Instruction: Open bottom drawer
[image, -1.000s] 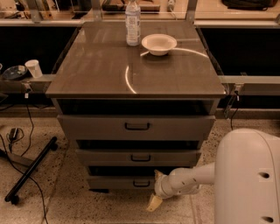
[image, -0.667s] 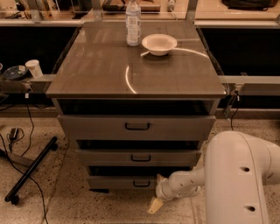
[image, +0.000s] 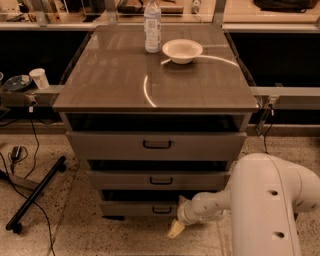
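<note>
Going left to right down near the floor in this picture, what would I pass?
black stand leg → bottom drawer → gripper, low at that drawer's right end → white arm

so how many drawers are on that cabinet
3, stacked: widest drawer on top, mid-sized drawer below it, bottom drawer lowest, with the end effector just below its right end.
</note>
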